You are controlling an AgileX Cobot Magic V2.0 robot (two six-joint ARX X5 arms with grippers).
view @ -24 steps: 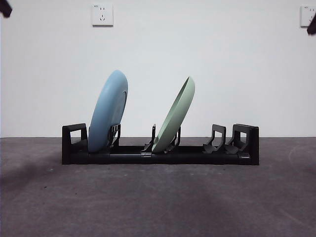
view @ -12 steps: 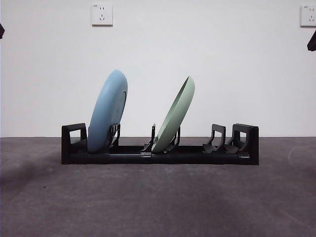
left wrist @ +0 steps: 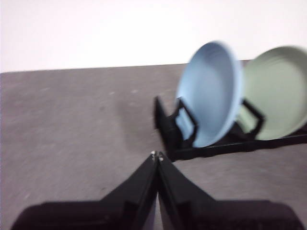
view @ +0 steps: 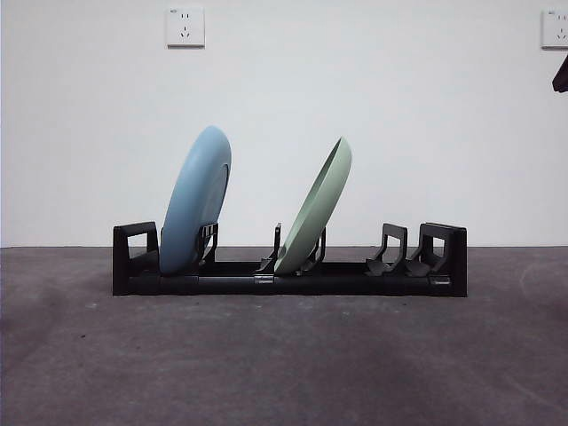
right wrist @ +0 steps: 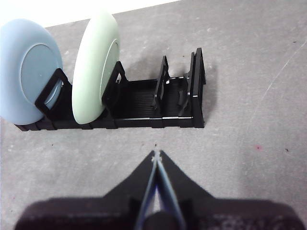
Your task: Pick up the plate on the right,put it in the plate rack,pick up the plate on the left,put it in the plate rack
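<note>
Left pincer (left wrist: 157, 156) and right pincer (right wrist: 156, 154) both hang pressed together, empty, clear of the plate rack (view: 289, 282), where blue plate (view: 195, 202) and green plate (view: 316, 209) lean in separate slots.

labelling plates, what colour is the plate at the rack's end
Light blue plate, at the plate rack's end; clearest in the front view.

Plate rack (view: 289, 282): long, low, black plastic, upright curved prongs in pairs, blocky loop at each end; lies flat on grey table. Blue plate (view: 195, 201): stands on edge in slot beside rack's left end loop, tilted slightly right. Green plate (view: 314, 206): stands on edge in rack's middle slot, leaning further right. Rack's two right-end slots empty.
</note>
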